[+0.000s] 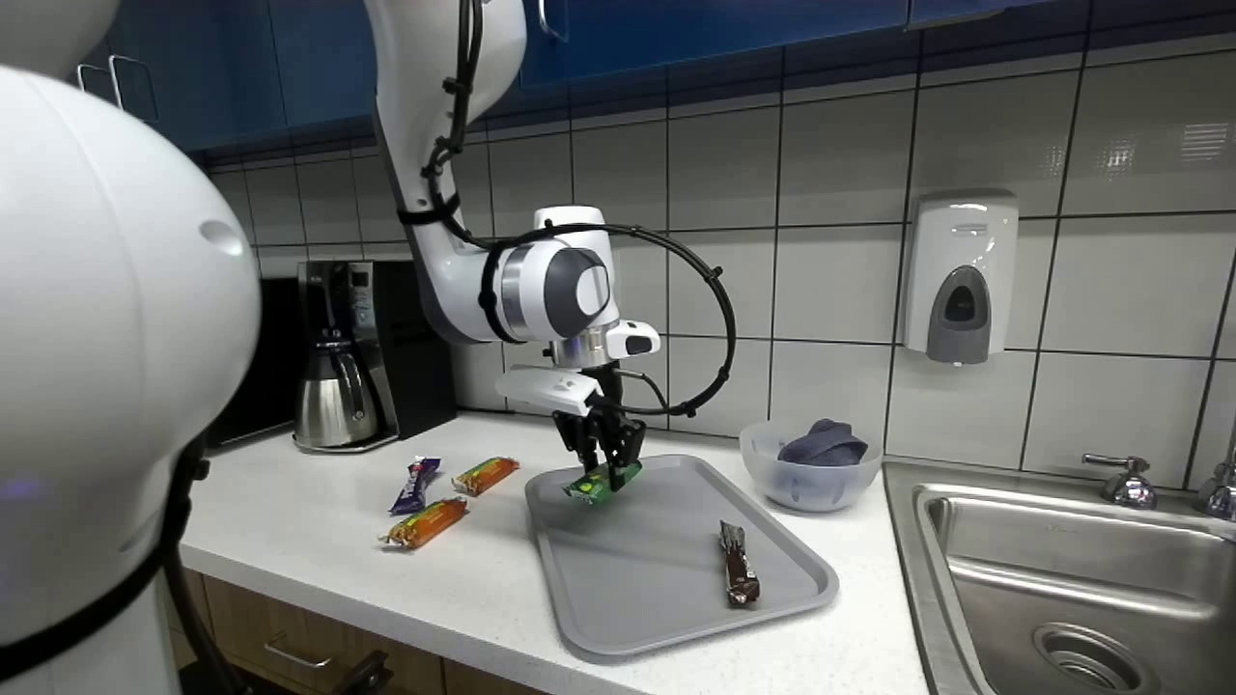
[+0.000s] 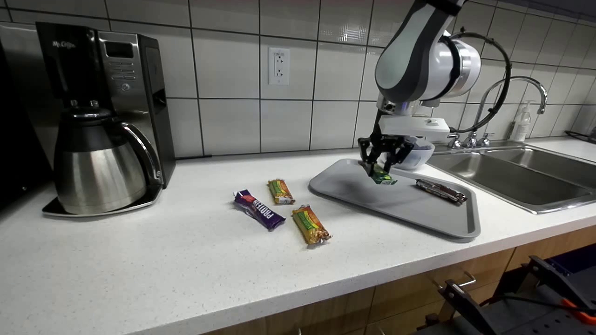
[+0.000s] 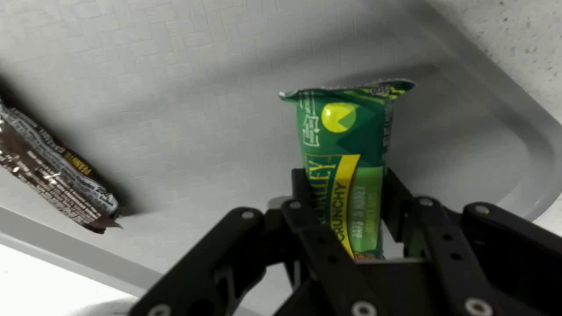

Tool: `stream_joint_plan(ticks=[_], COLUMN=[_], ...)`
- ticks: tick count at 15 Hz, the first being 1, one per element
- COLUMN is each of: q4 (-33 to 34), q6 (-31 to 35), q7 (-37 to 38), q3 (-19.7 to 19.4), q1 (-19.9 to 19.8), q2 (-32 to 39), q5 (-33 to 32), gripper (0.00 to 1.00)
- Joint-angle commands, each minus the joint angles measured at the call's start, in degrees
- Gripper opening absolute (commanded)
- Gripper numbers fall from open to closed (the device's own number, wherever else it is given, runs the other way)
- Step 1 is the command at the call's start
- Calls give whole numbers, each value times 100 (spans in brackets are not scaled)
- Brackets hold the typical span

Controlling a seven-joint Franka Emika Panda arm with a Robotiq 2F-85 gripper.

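Your black gripper pinches the green, oblong, foil-wrapped granola bar between its jaws, the grey plastic tray beneath them. Picking seems in hand; lift gently, then carry.

Both exterior views face the tiled wall, sharing the tray; the wrist view looks closely down on it.

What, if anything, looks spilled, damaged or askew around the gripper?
Only the gray tray: in both exterior views it sits askew, not square with the front edge of the counter. I see nothing spilled or torn; the gripper holds the green bar.
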Motion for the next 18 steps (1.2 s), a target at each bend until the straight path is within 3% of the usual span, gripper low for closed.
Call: stream_joint_plan(ticks=[1, 18], q4=[-408, -1180], q6=[3, 13], q7=[-27, -472], q3=[149, 989], q1=[-26, -23], q2=[-458, -956], q5=[-88, 49], gripper=[17, 17])
